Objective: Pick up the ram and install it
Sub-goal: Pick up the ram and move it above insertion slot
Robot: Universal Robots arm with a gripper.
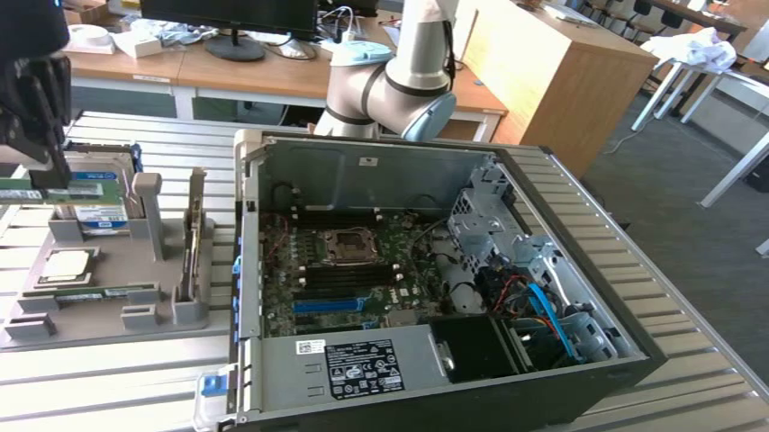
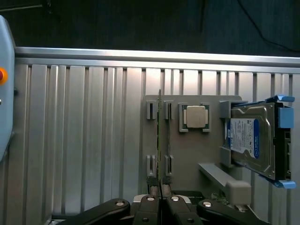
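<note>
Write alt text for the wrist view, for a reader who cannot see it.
The gripper, shut on the ram seen edge-on as a thin green stick, hangs over a grey fixture tray on a slatted metal table. The tray holds a square silver processor chip and a hard drive in blue brackets.

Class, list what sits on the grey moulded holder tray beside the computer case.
On the grey moulded holder tray: a square silver processor chip, a green circuit-board stick and a blue-labelled silver hard drive. The black gripper, shut on the ram, hides part of it.
</note>
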